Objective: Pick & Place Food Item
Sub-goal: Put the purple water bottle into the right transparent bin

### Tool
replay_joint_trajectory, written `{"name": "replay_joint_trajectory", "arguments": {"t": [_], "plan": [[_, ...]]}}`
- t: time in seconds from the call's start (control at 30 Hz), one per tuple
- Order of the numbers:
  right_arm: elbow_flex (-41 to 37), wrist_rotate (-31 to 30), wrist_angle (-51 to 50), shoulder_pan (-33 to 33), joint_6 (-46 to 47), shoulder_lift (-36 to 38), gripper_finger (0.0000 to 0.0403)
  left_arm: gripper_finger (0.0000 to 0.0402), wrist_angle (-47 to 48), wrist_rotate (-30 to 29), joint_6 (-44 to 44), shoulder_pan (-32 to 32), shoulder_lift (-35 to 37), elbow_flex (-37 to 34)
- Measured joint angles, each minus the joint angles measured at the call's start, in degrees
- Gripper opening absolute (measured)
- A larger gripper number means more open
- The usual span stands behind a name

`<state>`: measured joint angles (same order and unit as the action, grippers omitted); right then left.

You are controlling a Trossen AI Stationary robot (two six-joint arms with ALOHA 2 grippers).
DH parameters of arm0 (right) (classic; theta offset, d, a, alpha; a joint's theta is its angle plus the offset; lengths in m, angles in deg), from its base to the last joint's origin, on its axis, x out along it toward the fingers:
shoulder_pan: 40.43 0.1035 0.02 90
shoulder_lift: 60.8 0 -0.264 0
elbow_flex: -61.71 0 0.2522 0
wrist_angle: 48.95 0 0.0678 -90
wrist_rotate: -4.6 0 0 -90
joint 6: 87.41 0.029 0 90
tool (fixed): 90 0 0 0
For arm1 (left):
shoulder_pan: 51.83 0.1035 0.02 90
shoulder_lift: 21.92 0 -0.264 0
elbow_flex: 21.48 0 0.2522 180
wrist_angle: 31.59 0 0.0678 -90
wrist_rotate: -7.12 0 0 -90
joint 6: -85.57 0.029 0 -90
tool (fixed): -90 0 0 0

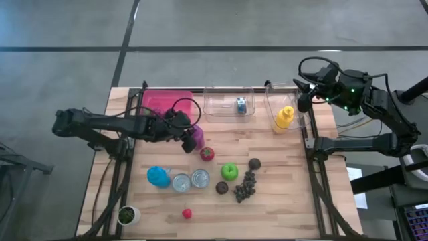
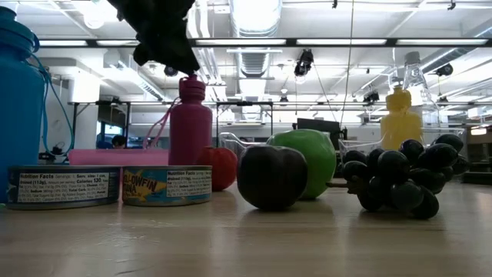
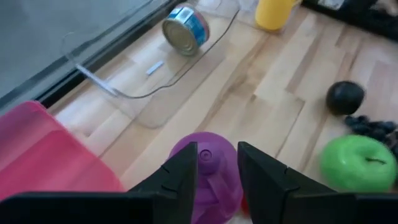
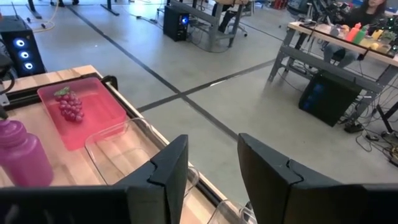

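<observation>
My left gripper (image 1: 189, 141) is open and slants down just above the cap of a purple bottle (image 3: 208, 177), which stands upright on the table (image 1: 287, 201) beside the pink tray (image 1: 160, 102). Its fingers (image 3: 186, 174) stand on either side of the cap, and I see no touch. Food lies to the right of the bottle: a red fruit (image 1: 207, 153), a green apple (image 1: 229, 171), two dark plums (image 1: 255, 163) and a bunch of dark grapes (image 1: 245, 187). Purple grapes (image 4: 69, 106) lie in the pink tray. My right gripper (image 4: 213, 168) waits partly shut, raised over the table's far right corner.
Two clear trays (image 1: 229, 100) stand at the far edge; one holds a can (image 1: 241, 105), and a yellow bottle (image 1: 284, 118) stands at the other. A blue bottle (image 1: 158, 177) and two cans (image 1: 190, 181) stand near the middle. A small red piece (image 1: 186, 213) and a white cup (image 1: 127, 215) sit by the near edge.
</observation>
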<state>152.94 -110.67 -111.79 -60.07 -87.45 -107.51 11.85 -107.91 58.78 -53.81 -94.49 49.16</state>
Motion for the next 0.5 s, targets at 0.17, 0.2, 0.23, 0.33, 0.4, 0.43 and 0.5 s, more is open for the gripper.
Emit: {"name": "replay_joint_trajectory", "arguments": {"t": [0.17,0.2,0.23,0.33,0.4,0.43,0.5], "plan": [[0.00,0.00,0.00,0.01,0.06,0.00,0.0126,0.0120,-4.70,-0.71,0.00,0.11,0.16,-2.46],[0.00,0.00,-0.02,0.00,0.05,0.00,0.0125,0.0120,-5.17,-0.88,0.02,0.11,0.19,-2.70],[0.00,0.00,-0.02,0.00,0.06,0.00,0.0123,0.0120,-5.28,-0.93,0.20,0.11,0.19,-2.74],[0.00,0.00,-0.02,0.02,0.05,0.00,0.0123,0.0120,-4.95,-0.93,1.66,0.09,0.19,-2.37],[0.00,0.00,-0.02,0.02,0.05,0.00,0.0125,0.0120,-4.48,-0.81,2.46,0.11,0.19,-1.80],[0.00,0.00,-0.02,0.02,0.05,0.00,0.0127,0.0120,-4.27,-0.62,3.06,0.09,0.19,-1.43],[0.00,0.00,-0.02,0.00,0.05,0.00,0.0130,0.0120,-3.95,-0.61,4.33,0.09,0.19,-0.39]]}}
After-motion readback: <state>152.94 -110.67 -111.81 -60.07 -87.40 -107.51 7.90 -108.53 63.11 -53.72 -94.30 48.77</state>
